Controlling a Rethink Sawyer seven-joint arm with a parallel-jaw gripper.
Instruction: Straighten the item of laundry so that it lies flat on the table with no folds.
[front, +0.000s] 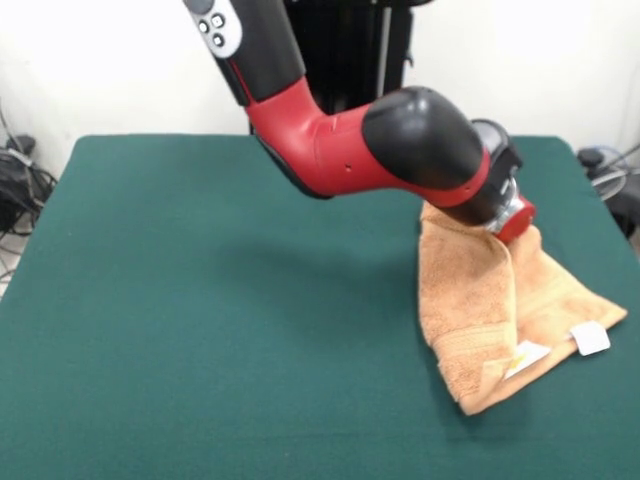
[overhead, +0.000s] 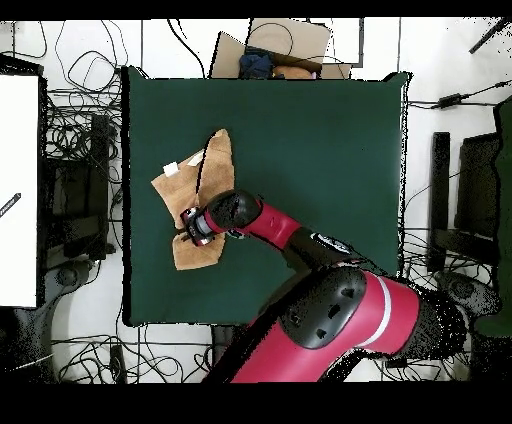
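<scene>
One gripper (front: 512, 222) on show, and it sits right down on the towel (front: 495, 310), buried in the cloth at the fold's upper end. I cannot tell how it is set or whether it has any cloth in hold, because the wrist hides the tip in both views. The arm (front: 400, 145) comes in low and slanted from the far edge of the table (front: 200, 300), its black elbow hanging over the towel's far part.

The towel itself lies folded over, a long ridge running down its middle (the white tag (front: 592, 339) sticks out at its near corner), so the job looks far from done. It sits close to the table's right edge in the front view, roughly midway between the far and near edges.

The danger from here, I reckon: that edge is near. Any drag outward could carry a corner of cloth off the table, and hanging terry would then pull the rest after it. A lift with a poor hold could let the layer flop back doubled.

Room, though, there is plenty. The whole green spread toward the opposite edge lies open, and the near edge has some space too. Pulling the top layer that way looks the safer line.
</scene>
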